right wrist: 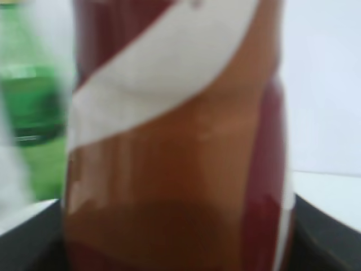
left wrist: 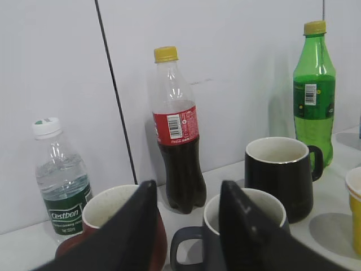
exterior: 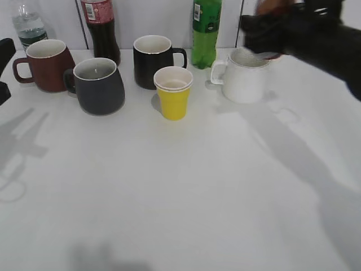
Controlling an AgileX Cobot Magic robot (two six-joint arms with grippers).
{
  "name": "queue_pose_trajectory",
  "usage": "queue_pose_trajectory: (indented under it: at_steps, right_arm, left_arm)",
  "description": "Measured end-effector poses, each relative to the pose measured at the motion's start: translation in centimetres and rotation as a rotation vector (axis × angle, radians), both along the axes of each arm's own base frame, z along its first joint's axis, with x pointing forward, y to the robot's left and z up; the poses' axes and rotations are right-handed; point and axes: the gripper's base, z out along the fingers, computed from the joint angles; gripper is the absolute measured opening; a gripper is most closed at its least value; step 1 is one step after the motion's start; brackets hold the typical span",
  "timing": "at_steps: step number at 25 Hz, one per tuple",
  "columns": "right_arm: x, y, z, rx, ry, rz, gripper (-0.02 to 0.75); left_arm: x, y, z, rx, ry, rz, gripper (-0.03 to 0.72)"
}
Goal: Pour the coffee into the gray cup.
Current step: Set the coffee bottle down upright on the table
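We are counting four mugs on the table: one reddish-brown mug, one gray cup, one black mug and one white mug. We are seeing one yellow paper cup among them. We are tallying four bottles: one water bottle, one cola bottle, one green soda bottle and one coffee bottle, filling the right wrist view. We are also counting two grippers, the left gripper and the right gripper.
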Motion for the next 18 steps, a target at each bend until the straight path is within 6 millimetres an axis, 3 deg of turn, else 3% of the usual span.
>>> queue_pose_trajectory:
  at_steps: [7, 10, 13, 18]
  right_arm:
    - [2.1, -7.5, -0.1, -0.005, 0.006, -0.213, 0.528]
    - [2.4, -9.8, -0.1, -0.009, 0.005, -0.276, 0.528]
    - [2.5, -11.2, -0.1, -0.021, 0.002, -0.313, 0.528]
    - [2.8, -11.4, 0.2, -0.030, -0.045, -0.317, 0.528]
  left_arm:
    - [0.0, 0.0, -0.1, -0.011, 0.017, 0.002, 0.290]
    - [0.0, 0.0, -0.1, -0.011, 0.018, 0.001, 0.290]
    - [0.0, 0.0, -0.2, -0.011, 0.020, 0.001, 0.290]
    - [-0.1, 0.0, -0.2, -0.010, 0.021, 0.001, 0.290]
